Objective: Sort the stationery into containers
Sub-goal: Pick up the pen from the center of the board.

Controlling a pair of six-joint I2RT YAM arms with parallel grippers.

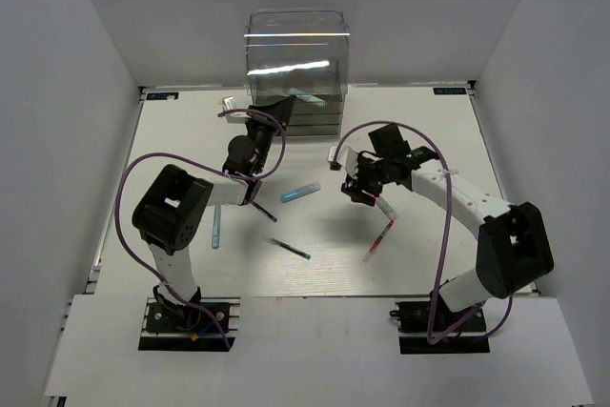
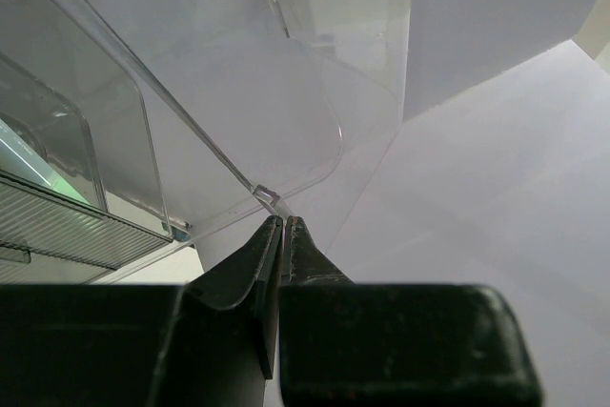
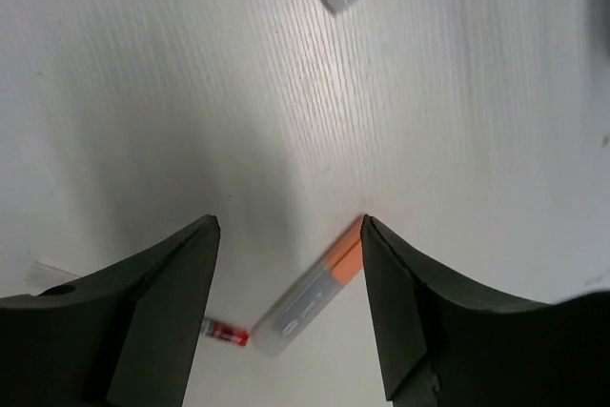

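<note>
orange marker [image 3: 313, 295] below the released right jaws; left jaws clenched beside the cabinet [image 2: 238, 92]

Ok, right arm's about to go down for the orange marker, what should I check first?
1. Right gripper open: ok.
2. Orange marker below its fingers: ok.
3. Red piece clear of the grab: not ok, it lies at the marker's other end.
4. Left gripper shut at the clear cabinet: ok.
5. Left gripper holding a drawer: cannot tell.
6. Right gripper's height over the marker: cannot tell.
</note>
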